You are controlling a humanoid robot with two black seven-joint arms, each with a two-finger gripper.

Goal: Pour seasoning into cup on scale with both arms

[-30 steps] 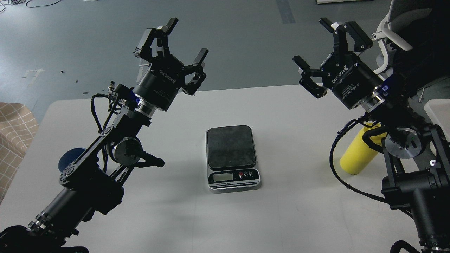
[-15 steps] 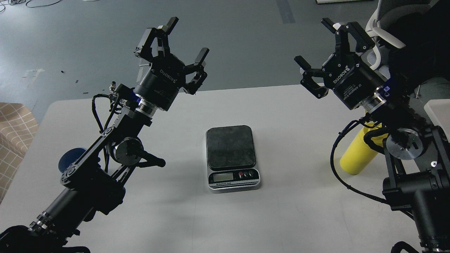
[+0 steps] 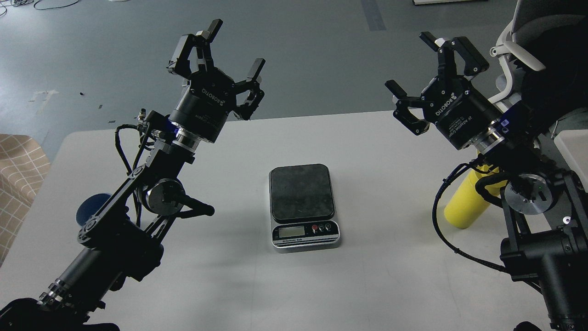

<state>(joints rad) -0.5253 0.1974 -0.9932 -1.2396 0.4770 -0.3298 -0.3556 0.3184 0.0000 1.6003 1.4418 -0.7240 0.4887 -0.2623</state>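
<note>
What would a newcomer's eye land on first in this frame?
Probably the two black grippers raised with fingers spread, holding nothing: the left gripper at upper left, the right gripper at upper right. Between them, the kitchen scale sits mid-table with a bare weighing plate. The yellow seasoning bottle stands at right, partly hidden by the right arm, and the blue cup peeks out behind the left arm.

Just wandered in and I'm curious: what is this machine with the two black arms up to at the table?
Nothing is being handled yet. Both arms are raised over the white table, the left hand and right hand open and empty. A kitchen scale sits in the middle with nothing on its plate. A yellow seasoning bottle stands at the right, partly hidden behind the right arm, and a blue cup sits at the left, behind the left arm.
</note>
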